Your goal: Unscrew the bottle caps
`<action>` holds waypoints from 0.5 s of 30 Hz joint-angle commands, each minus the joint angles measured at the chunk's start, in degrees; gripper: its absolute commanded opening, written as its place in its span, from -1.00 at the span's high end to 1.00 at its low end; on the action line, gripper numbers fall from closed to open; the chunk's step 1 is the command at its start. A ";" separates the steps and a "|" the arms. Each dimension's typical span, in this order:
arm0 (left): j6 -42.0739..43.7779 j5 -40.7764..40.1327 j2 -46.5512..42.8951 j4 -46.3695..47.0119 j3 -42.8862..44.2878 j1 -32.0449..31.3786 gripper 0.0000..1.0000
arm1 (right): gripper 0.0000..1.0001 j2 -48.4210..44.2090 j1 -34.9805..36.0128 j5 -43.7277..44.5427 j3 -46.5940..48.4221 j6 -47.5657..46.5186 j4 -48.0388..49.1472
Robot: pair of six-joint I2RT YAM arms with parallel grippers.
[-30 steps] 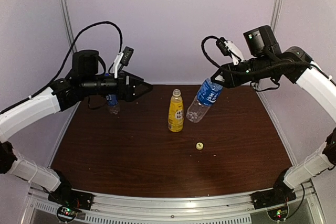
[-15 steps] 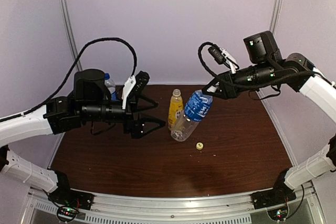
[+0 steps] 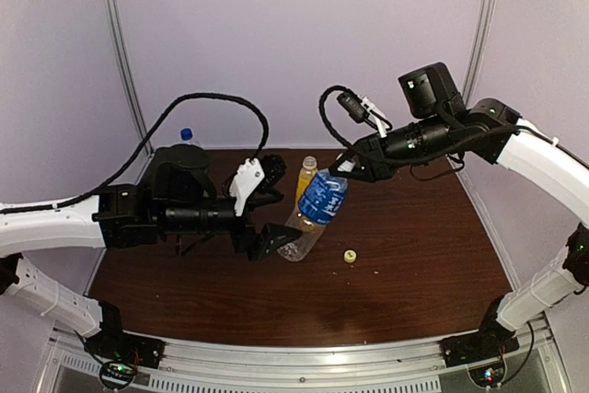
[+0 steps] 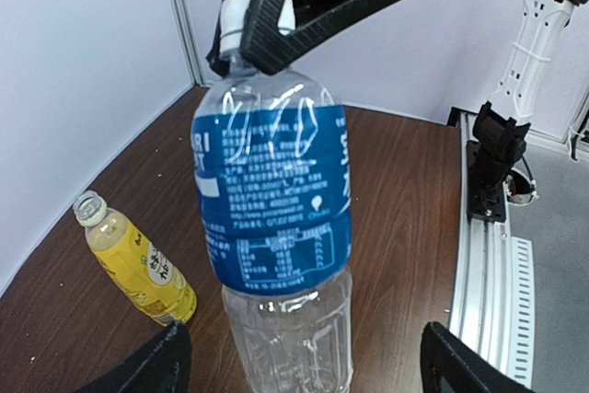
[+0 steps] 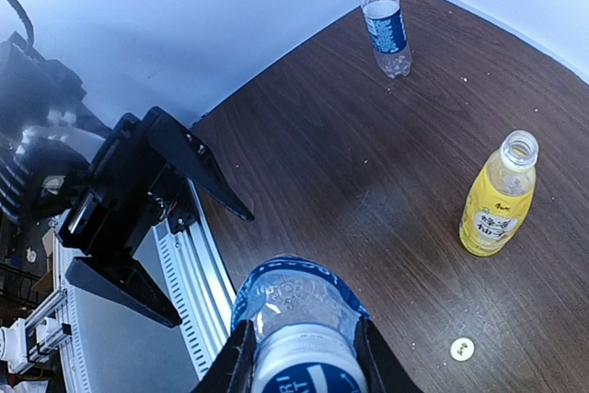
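My right gripper is shut on the neck and white cap of a clear bottle with a blue label, which hangs tilted in the air above the table. In the left wrist view my right gripper's black fingers cover most of that cap. My left gripper is open, its jaws standing on either side of this bottle's clear lower end without touching it. The yellow-orange bottle stands uncapped just behind. Its yellow cap lies on the table. A blue-capped bottle stands at the far left corner.
The dark wooden table is ringed by pale walls and has a metal rail at its near edge. The left arm's cable loops above its wrist. The yellow-orange bottle stands close to the held one.
The right arm has carried the clear bottle left and lower. My left gripper has swung right from the blue-capped bottle to the held bottle's lower end, its jaws narrowing a little.
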 commanded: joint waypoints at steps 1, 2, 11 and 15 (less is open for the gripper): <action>2.80 -5.32 2.77 3.17 0.82 -0.05 -0.75 | 0.90 1.95 0.95 -3.25 0.61 -0.65 3.25; 2.57 -6.68 3.44 3.12 1.16 -0.03 -0.75 | 0.90 2.23 1.10 -3.34 0.87 -0.66 3.46; -0.92 -6.17 5.61 10.03 -0.12 -0.05 -0.71 | 0.90 2.49 1.50 -7.69 0.21 1.65 7.15; -0.59 -4.75 7.62 11.68 0.52 0.00 -0.67 | 0.90 3.00 1.51 -7.85 0.59 2.14 6.89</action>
